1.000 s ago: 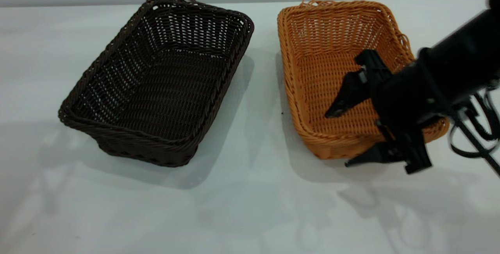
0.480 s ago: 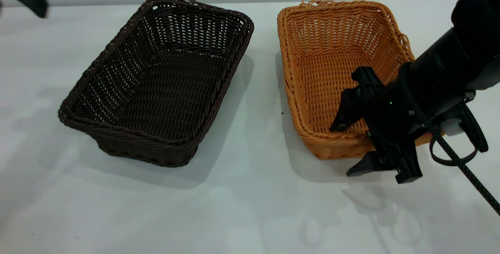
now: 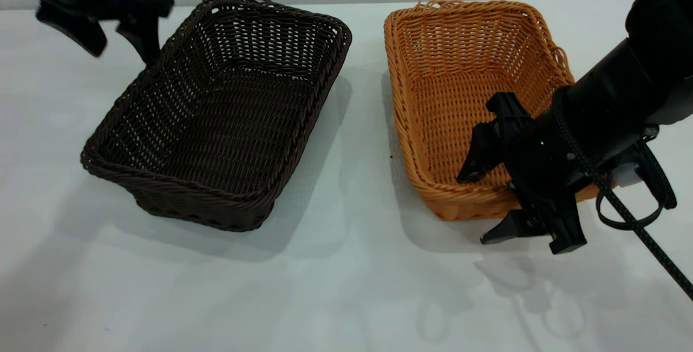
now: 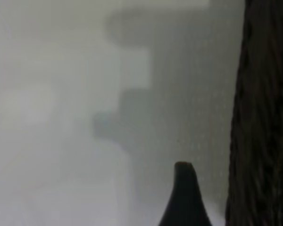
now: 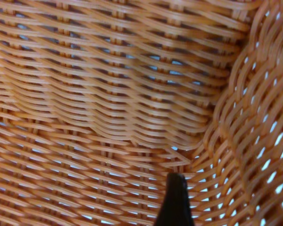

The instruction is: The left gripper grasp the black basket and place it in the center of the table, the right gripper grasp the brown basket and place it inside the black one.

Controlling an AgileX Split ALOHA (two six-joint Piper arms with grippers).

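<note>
Exterior view, orange-tan woven brown basket (image 3: 460, 70), flared sides

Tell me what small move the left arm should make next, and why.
Probably lower the left gripper onto the long rim of the black basket beside it. Its fingers stand open, above and just outside that rim, gripping nothing. The basket sits left of the table's centre. The right gripper already straddles the brown basket's near wall, open, so the black one seemingly needs moving first.
</note>
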